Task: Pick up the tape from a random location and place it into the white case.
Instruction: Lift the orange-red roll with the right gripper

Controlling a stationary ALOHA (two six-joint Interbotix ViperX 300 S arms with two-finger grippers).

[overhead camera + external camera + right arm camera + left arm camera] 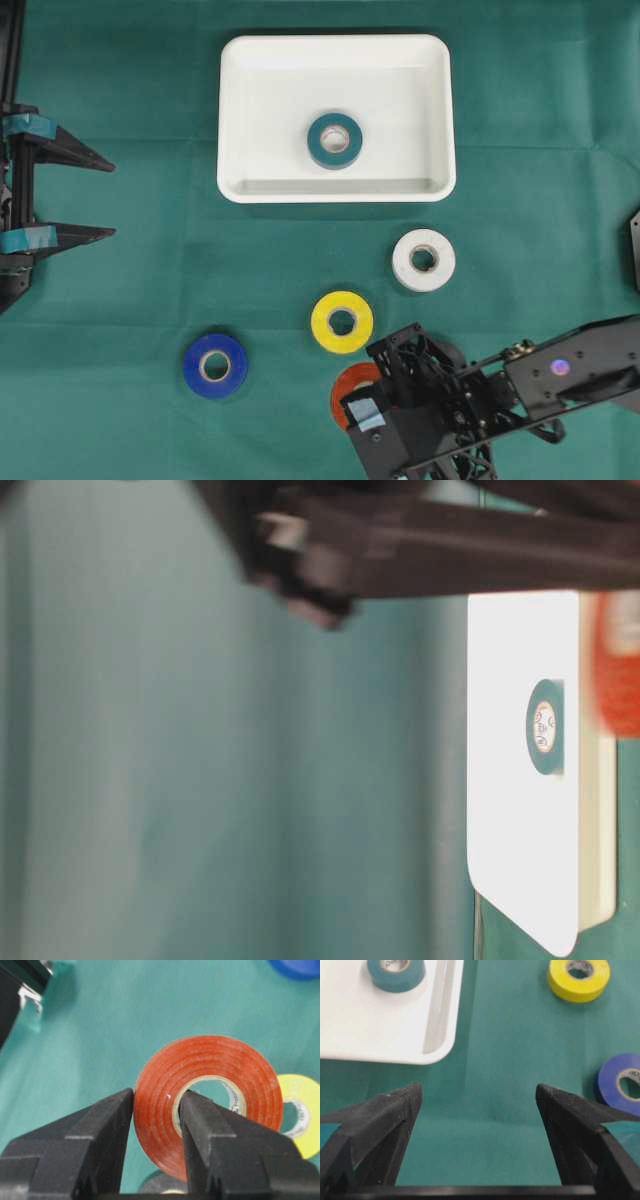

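No legible text or labels

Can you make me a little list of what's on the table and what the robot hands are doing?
case: white case, holds teal tape
loose tapes: white, yellow, blue
right gripper: shut on red tape, one jaw outside the roll, one in its hole
left gripper: open, empty
cloth: green
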